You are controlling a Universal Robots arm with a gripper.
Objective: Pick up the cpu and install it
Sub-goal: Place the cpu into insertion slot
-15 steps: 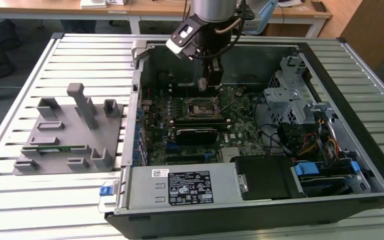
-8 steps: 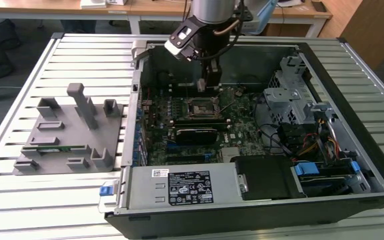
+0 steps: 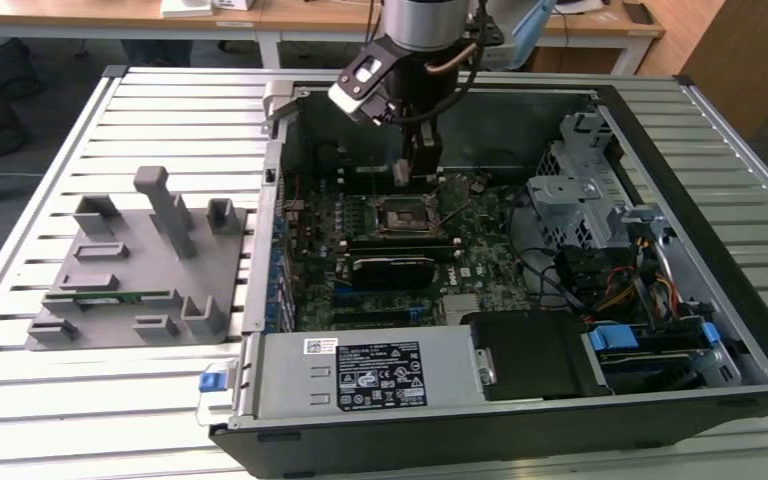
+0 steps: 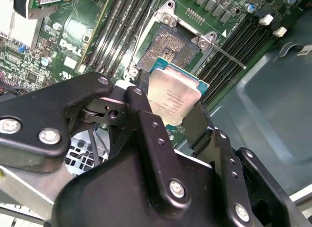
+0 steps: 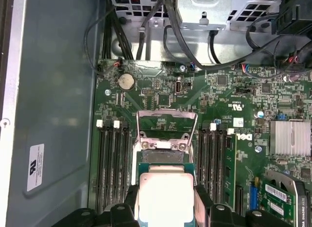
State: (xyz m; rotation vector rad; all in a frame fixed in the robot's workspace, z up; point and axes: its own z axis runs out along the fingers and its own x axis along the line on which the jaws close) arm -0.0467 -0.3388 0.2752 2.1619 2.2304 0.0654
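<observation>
**Chip gripped above the bare socket**

The black two-fingered end effector [image 4: 170,110] is clamped on the cpu [image 4: 174,92], a small flat square chip with a silvery-white metal top and a thin green rim. Its fingers [image 4: 140,102] press on two opposite edges of the chip, which stands out past the fingertips.

Just beyond the fingertips lies the square processor socket [image 4: 168,49] of the green motherboard [image 5: 229,97]. The socket's contact field is bare and its metal hold-down frame [image 5: 167,120] is swung up. The chip looks clear of the socket rather than seated, though the angle makes the gap hard to judge. Dark memory slots [image 5: 112,163] run along both sides of the socket, below the end effector.

In the exterior view the end effector [image 3: 415,168] hangs inside the open black computer case [image 3: 704,300], above the motherboard. The pale sliver at its tip is probably the chip. Well off to one side of the end effector, outside the case, a grey moulded fixture [image 3: 137,265] rests on the slatted metal surface [image 3: 91,420].
</observation>
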